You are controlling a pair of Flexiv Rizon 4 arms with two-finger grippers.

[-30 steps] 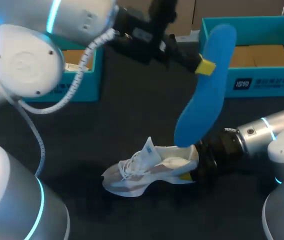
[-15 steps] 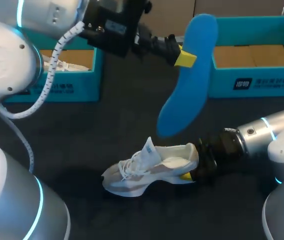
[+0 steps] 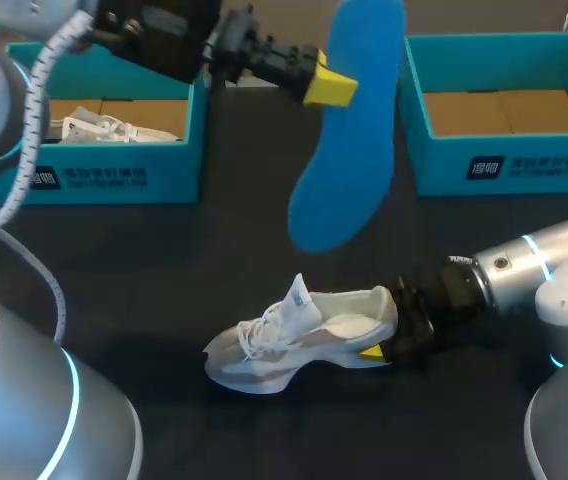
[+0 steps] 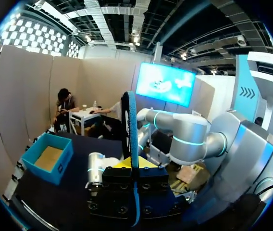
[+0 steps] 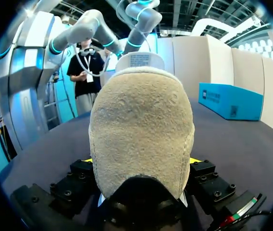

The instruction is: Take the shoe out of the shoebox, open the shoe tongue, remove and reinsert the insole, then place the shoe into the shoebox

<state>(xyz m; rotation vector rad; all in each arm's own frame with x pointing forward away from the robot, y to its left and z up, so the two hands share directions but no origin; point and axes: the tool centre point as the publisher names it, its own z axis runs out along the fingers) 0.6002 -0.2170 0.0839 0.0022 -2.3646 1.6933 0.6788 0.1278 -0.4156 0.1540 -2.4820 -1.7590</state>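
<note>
The blue insole (image 3: 349, 130) hangs upright in the air above the table, pinched at its edge by my left gripper (image 3: 329, 88), which is shut on it. In the left wrist view the insole (image 4: 131, 130) stands edge-on between the fingers of the left gripper (image 4: 134, 166). Below it the white shoe (image 3: 299, 335) lies on the dark table with its tongue raised. My right gripper (image 3: 379, 345) is shut on the shoe's heel. In the right wrist view the heel (image 5: 141, 130) fills the space between the fingers of the right gripper (image 5: 141, 163).
A teal shoebox (image 3: 504, 165) with a bare cardboard floor stands at the back right. A second teal shoebox (image 3: 114, 175) at the back left holds another white shoe (image 3: 94, 127). Dark table lies between the boxes and around the shoe.
My left arm has carried the insole up and to the left, away from the shoe's opening. The right arm and the shoe have stayed where they were.
</note>
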